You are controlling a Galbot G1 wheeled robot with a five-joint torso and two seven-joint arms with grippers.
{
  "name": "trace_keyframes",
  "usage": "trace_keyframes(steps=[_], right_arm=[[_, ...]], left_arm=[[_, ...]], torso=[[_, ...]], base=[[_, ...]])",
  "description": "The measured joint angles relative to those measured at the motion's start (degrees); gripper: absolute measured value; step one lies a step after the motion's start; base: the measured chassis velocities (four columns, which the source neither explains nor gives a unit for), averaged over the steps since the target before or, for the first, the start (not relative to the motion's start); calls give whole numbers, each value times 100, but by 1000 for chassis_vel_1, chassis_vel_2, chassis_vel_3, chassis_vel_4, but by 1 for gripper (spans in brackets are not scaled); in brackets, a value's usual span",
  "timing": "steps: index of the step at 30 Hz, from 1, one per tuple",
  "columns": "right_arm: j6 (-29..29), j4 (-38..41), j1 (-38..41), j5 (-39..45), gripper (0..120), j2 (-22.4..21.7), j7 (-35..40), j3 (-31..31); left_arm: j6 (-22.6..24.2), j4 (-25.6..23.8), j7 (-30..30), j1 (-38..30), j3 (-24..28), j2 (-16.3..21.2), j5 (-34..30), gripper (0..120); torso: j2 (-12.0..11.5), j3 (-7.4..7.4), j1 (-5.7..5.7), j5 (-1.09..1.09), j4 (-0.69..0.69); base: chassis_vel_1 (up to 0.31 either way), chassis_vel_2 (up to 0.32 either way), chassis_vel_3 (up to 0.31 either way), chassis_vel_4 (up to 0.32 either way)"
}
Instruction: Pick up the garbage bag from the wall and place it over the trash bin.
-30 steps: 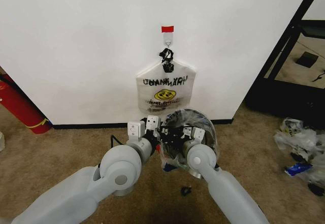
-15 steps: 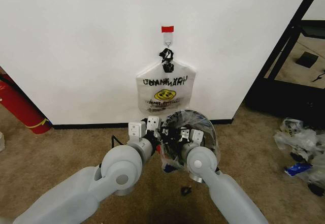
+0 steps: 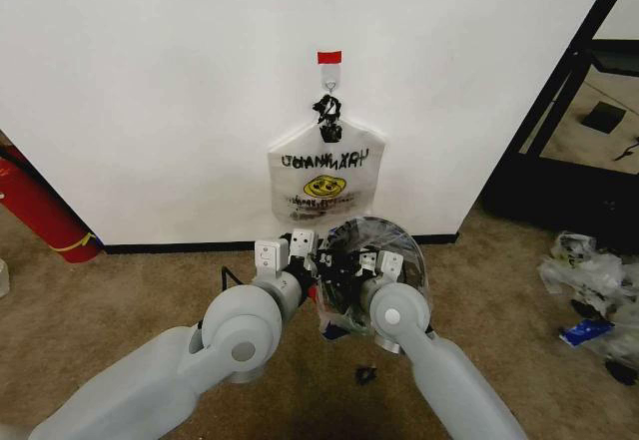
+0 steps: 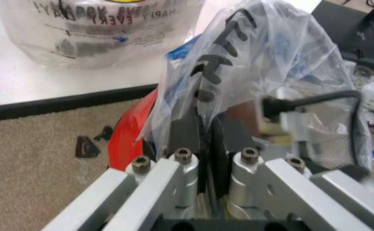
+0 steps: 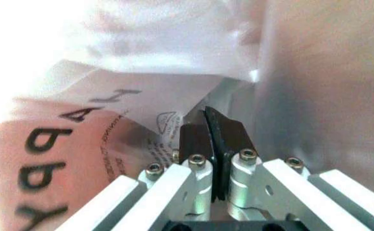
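Both claws meet low before the plain white wall. The left gripper clenches the thin see-through plastic garbage bag with black lettering and blue patches, draped over the small black wire-mesh trash bin with a red base just beyond its fingers. The right gripper pinches the same film. Above both claws hangs a similar white smiley bag.

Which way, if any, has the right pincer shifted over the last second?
Yes: in the head view the right pincer, shut on the garbage bag, crept slightly to the right, judged against the black baseboard.
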Motion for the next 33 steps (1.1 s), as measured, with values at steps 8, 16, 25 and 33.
trace_keyframes(steps=[8,16,25,33], right_arm=[[62,737,-549,-432,0,-438,-571,208],[591,1496,-1465,-1084,0,-792,-1040,901],[2831,1946,-2720,-2921,15,-494,-1899,2173],[4003,2089,-3885,-4382,40,-22,-2338,2991]], left_arm=[[19,358,-224,-63,-78,-156,-536,1],[-13,838,-677,-149,-339,-493,-1513,1],[-88,1337,-772,259,-1189,-976,-1665,1],[-92,1578,-729,683,-1592,-1148,-1495,1]], torso=[[0,0,0,1,0],[0,0,0,0,0],[0,-1,0,-1,1],[0,-1,0,-2,1]], base=[[0,0,0,0],[0,0,0,0],[0,0,0,0],[0,0,0,0]])
